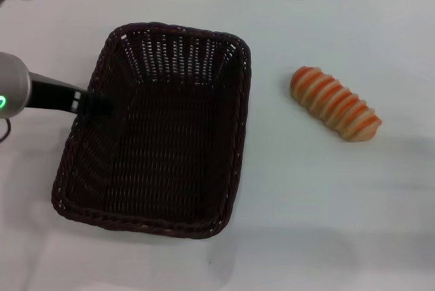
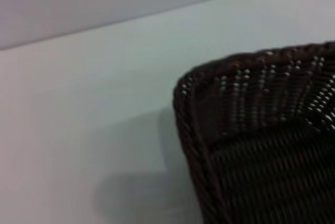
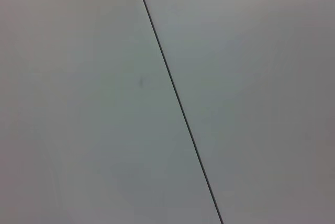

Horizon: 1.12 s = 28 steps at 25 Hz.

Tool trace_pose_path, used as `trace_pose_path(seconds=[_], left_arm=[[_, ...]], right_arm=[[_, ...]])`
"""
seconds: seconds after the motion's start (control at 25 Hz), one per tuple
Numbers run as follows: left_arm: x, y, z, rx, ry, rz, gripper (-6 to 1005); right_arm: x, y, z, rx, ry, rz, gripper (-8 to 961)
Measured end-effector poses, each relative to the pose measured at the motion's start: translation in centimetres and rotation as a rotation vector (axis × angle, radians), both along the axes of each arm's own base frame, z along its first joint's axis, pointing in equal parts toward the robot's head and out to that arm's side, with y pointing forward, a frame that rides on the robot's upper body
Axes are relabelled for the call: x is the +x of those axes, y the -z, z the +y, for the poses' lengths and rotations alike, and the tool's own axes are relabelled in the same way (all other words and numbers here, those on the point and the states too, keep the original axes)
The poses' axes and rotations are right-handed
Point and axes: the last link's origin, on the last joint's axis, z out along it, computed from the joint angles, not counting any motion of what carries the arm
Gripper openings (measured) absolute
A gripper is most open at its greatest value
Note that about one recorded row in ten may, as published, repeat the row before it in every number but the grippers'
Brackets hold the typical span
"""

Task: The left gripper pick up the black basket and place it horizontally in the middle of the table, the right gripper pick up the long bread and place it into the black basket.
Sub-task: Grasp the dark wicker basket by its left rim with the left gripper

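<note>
Left tool point(image 1: 95, 103) meets black basket point(image 1: 163, 189) rim, opening indiscernible.

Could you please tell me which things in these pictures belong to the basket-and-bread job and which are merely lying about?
Belonging to the job:
- black basket, standing lengthwise on the table
- long bread, lying on the table to the basket's right, apart from it
- left gripper, at the basket's left rim

Merely lying about:
- nothing else shows; the right wrist view holds only a plain surface with a dark seam
</note>
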Motion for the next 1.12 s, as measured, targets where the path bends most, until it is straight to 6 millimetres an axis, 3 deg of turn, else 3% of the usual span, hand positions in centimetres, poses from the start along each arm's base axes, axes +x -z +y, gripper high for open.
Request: trace_pose_path(seconds=[0.36,0.92,1.12], left_arm=[[-1.2,1.3,0.7,-0.034,-0.046,-0.004,747],[-1.4,1.9,0.9,-0.081,-0.045,0.018,736],[-1.3,1.9,1.0,-0.096,-0.025,0.027,472]], right_arm=[[0.3,-0.1,-0.2,-0.003,0.009,-0.012,731],[0.4,-0.2,-0.4,0.001,0.009,-0.017,732],[0.4,-0.3,-0.5,0.004,0.008,-0.025,732]])
